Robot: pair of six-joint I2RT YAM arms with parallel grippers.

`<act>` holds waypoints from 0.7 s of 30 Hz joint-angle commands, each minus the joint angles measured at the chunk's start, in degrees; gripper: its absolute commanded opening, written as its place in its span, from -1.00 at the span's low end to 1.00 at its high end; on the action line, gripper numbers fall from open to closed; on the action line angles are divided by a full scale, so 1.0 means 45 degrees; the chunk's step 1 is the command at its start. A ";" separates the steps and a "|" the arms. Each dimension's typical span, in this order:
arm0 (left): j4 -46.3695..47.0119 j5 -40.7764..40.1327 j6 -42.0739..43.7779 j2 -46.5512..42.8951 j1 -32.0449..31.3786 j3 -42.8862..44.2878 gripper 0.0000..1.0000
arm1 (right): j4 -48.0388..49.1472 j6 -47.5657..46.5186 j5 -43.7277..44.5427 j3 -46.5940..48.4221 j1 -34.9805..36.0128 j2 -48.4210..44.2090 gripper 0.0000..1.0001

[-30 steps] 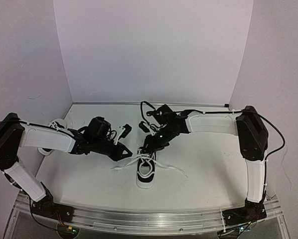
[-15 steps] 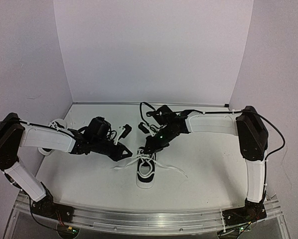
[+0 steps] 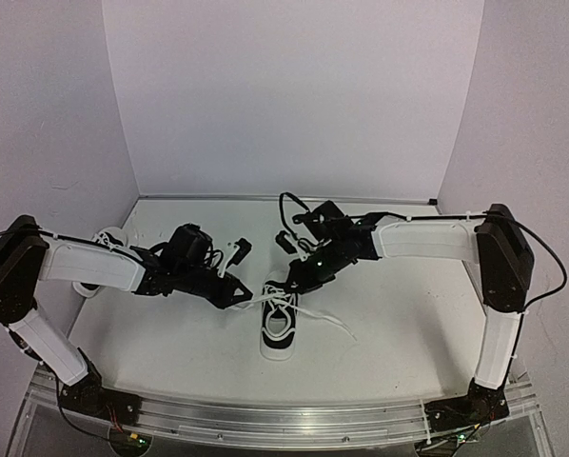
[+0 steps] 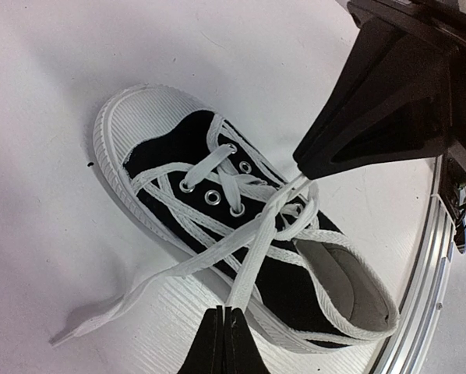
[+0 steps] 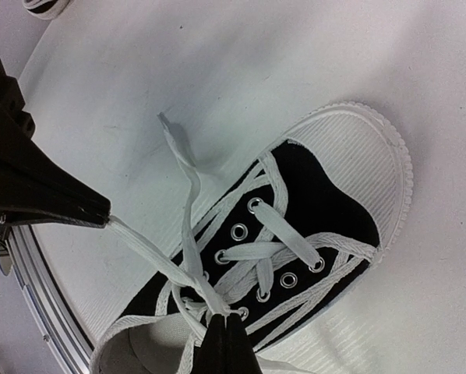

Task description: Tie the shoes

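Observation:
One black-and-white sneaker [image 3: 278,331] lies at the table's middle, heel towards the near edge. It also shows in the left wrist view [image 4: 178,148] and the right wrist view [image 5: 326,206]. My left gripper [image 3: 247,297] is shut on a white lace strand [image 4: 258,257] just left of the shoe. My right gripper [image 3: 287,286] is shut on another lace strand [image 5: 206,290] at the top eyelets. The two strands cross over the tongue. The second sneaker [image 3: 107,238] lies at the far left, partly hidden behind my left arm.
A loose lace end [image 3: 334,327] trails right of the shoe on the white table [image 3: 399,333]. White walls [image 3: 284,95] close the back and sides. A metal rail [image 3: 284,419] runs along the near edge.
My right arm has swung to the right and its gripper has moved slightly right and back with the lace. The lace on the left side is now pulled tighter.

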 commanded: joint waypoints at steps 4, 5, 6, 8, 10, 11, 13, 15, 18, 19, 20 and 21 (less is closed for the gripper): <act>-0.0153 -0.0175 0.0140 0.0228 0.0048 0.0692 -1.00 | 0.0426 0.0148 0.0468 -0.0956 -0.0040 -0.1005 -1.00; -0.0175 -0.0192 0.0154 0.0220 0.0056 0.0697 -1.00 | 0.0426 0.0121 0.0469 -0.1050 -0.0052 -0.1074 -1.00; -0.0194 -0.0209 0.0170 0.0226 0.0051 0.0692 -1.00 | 0.0425 0.0088 0.0454 -0.1154 -0.0057 -0.1107 -1.00; -0.0185 -0.0218 0.0179 0.0235 0.0060 0.0690 -1.00 | 0.0410 0.0051 0.0395 -0.1193 -0.0050 -0.1153 -1.00; -0.0193 -0.0193 0.0180 0.0266 0.0060 0.0705 -1.00 | 0.0406 0.0044 0.0324 -0.1095 -0.0051 -0.1165 -1.00; -0.0202 -0.0175 0.0175 0.0278 0.0052 0.0723 -1.00 | 0.0406 0.0044 0.0298 -0.0988 -0.0048 -0.1150 -1.00; -0.0205 -0.0117 0.0161 0.0302 0.0055 0.0751 -1.00 | 0.0383 0.0077 0.0233 -0.0653 -0.0078 -0.0979 -1.00; -0.0226 -0.0069 0.0169 0.0306 0.0055 0.0793 -1.00 | 0.0365 0.0087 0.0141 -0.0249 -0.0105 -0.0724 -0.85; -0.0346 -0.0023 0.0226 0.0285 0.0047 0.0887 -1.00 | 0.0331 0.0103 0.0079 0.0181 -0.0140 -0.0346 -0.53; -0.0393 -0.0023 0.0238 0.0284 0.0049 0.0893 -1.00 | 0.0311 0.0106 0.0060 0.0307 -0.0145 -0.0267 -0.49; -0.0407 -0.0017 0.0248 0.0269 0.0058 0.0912 -1.00 | 0.0293 0.0094 0.0022 0.0398 -0.0165 -0.0178 -0.45; -0.0422 -0.0011 0.0256 0.0255 0.0058 0.0923 -1.00 | 0.0269 0.0081 -0.0021 0.0484 -0.0184 -0.0091 -0.42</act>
